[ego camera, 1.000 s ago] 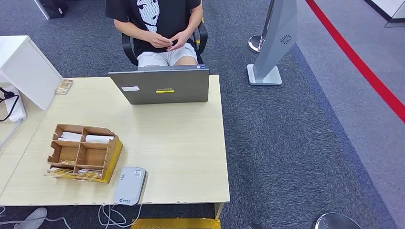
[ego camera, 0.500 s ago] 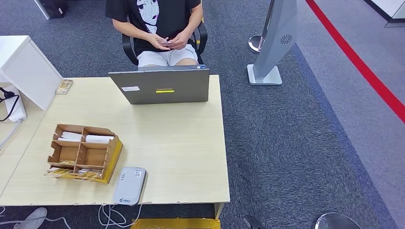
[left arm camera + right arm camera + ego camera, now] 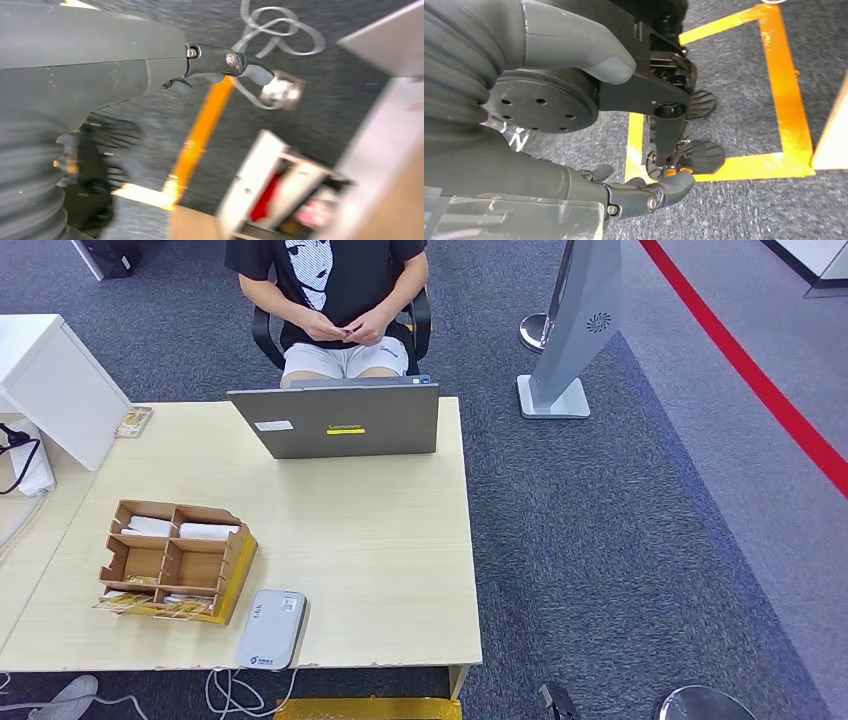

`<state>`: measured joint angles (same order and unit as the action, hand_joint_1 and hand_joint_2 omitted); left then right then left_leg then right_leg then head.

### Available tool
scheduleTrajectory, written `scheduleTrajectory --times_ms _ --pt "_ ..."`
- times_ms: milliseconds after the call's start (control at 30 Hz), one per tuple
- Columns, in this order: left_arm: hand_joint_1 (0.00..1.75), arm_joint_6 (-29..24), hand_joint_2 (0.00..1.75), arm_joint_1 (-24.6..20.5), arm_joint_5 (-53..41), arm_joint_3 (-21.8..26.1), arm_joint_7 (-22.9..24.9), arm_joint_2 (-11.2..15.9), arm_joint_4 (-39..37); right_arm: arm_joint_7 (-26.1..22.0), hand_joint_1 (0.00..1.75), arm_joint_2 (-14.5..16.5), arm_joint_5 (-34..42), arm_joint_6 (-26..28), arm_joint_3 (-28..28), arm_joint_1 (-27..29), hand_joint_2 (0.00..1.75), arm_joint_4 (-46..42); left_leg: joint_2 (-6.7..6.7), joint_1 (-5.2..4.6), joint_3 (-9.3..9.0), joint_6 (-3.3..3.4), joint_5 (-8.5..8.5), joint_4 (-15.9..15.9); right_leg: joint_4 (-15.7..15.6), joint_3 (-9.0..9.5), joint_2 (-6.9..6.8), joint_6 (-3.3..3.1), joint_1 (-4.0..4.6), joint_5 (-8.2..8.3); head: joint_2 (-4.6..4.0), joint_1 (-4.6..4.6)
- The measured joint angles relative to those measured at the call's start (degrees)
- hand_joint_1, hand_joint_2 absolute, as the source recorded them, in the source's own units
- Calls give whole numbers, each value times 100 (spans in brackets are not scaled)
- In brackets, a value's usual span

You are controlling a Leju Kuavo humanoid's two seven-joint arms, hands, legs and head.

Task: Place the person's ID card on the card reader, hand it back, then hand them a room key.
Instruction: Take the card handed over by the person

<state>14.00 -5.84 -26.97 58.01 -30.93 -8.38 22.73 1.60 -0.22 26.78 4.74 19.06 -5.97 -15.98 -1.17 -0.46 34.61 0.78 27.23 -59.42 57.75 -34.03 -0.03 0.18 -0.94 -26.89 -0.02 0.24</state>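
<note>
The person's hands (image 3: 350, 330) hold a small card, probably thin, stiff and slippery; pinch its edges. The left hand (image 3: 150, 75) and right hand (image 3: 589, 195) hold nothing, fingers apart.

Small card (image 3: 348, 333) between the person's hands (image 3: 352, 328), too tiny to identify.

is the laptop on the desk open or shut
Open. The laptop has its lid standing upright at the far edge of the table, its back toward the camera, screen facing the seated person.
</note>
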Motion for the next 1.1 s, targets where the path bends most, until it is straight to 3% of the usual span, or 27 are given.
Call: scheduleTrajectory --times_ms 267,700,767,933,1100 --pt "0 130 175 162 736 -192 -262 -394 1187 -180 0 73 388 144 -421 3 175 46 0 0 1 1 1 0 0 0 0 0 1 0 0 0" --pt "0 -497 175 864 2103 -1106 -219 -758 3229 -667 0 292 566 292 -1050 -37 175 7 1 1 1 0 1 1 0 2 -2 1 1 -1 0 1" --pt "0 -662 175 1053 2395 -1279 -196 -834 3640 -811 0 351 532 333 -1181 -38 175 -8 -1 2 0 1 2 0 0 2 1 1 1 -1 0 2" --pt "0 -1652 175 1609 4075 -1879 -247 -1026 4913 -1638 0 558 348 519 -1713 6 175 -21 3 1 0 3 7 -1 0 2 -3 5 1 -4 0 1" --pt "0 -1988 175 1928 4254 -2399 -317 -1095 5816 -1738 0 640 343 520 -2070 2 175 -32 11 1 1 5 8 -1 0 7 -8 10 0 -8 0 0"
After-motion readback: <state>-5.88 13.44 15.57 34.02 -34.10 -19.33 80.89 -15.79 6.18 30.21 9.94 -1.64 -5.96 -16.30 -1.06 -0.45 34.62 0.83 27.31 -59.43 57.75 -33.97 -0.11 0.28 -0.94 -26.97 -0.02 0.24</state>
